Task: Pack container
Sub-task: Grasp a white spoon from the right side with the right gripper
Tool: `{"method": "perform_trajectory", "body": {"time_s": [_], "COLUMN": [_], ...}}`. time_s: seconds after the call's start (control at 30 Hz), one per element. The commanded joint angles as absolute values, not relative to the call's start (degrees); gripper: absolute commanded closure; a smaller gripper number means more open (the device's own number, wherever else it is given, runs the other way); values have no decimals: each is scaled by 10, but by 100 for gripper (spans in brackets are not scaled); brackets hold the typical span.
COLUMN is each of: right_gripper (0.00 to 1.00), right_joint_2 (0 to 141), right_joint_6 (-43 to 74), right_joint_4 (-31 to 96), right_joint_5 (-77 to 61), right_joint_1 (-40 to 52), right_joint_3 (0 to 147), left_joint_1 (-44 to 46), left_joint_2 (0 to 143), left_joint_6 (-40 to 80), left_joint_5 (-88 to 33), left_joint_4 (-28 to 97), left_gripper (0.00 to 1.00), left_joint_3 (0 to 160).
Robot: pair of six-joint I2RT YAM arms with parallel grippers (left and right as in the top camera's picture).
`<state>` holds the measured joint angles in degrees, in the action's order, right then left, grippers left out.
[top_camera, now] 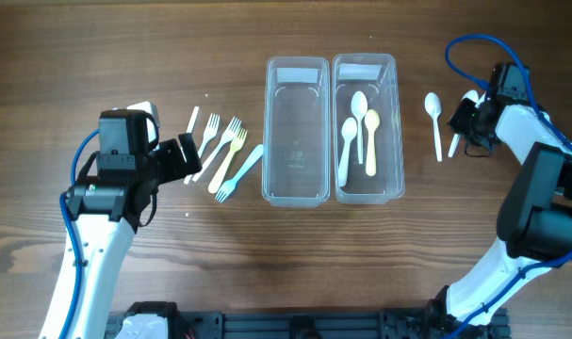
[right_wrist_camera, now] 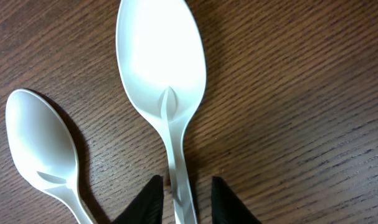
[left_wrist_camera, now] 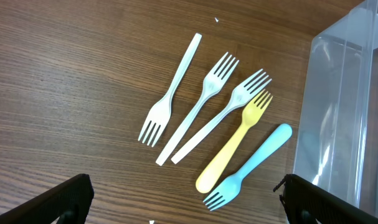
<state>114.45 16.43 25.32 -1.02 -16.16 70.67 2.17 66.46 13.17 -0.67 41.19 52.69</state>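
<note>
Right claw (right_wrist_camera: 187,200) is down at the table (right_wrist_camera: 313,93), open only a crack, tips straddling the handle of the spoon (right_wrist_camera: 162,68). It grips nothing yet as far as I can see. Table grain shows between the handle and the tip on the right of the wrist frame, and the other tip looks touching or close to it.

My read of the step: grab this spoon and take it to the right bin (top_camera: 397,122), centre of the overhead frame, which holds three spoons (top_camera: 359,127). Left bin (top_camera: 267,132) beside it has nothing in it.

To do it well:
- Centre the handle between the tips before you close. It sits off to one side, so closing could skid it.
- The handle is thin and lies flat. Keep the tips right down on the table or they'll ride over it.
- Lift slowly. The bowl end will likely droop.
- The second spoon (right_wrist_camera: 42,143) lies just beside it, lower left of the wrist frame. Don't drag it along.

Pose: your right arm is at the far right of the overhead frame, forearm running up the frame, wrist bent in toward the bins, claw pointing down. Left claw (left_wrist_camera: 187,208) hangs wide open and empty above the forks (left_wrist_camera: 218,70), left of centre in the overhead frame.
</note>
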Motion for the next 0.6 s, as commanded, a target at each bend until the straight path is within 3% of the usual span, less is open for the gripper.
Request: {"method": "perform_trajectory", "body": {"time_s": [0.0,0.57], "right_gripper": [79,91], "right_joint_2": [1190,1190], "right_joint_6": [166,213], "right_joint_4": [280,379], "right_joint_5": [-20,34], "right_joint_1": [-156,-156], "right_joint_3": [691,691], "left_joint_1": [18,18], "left_joint_2": [665,665], "left_joint_6": [122,122], "left_joint_5": [-1,-1], "left_joint_4": [412,412], "left_gripper": [0,0], "left_joint_3": [537,537]}}
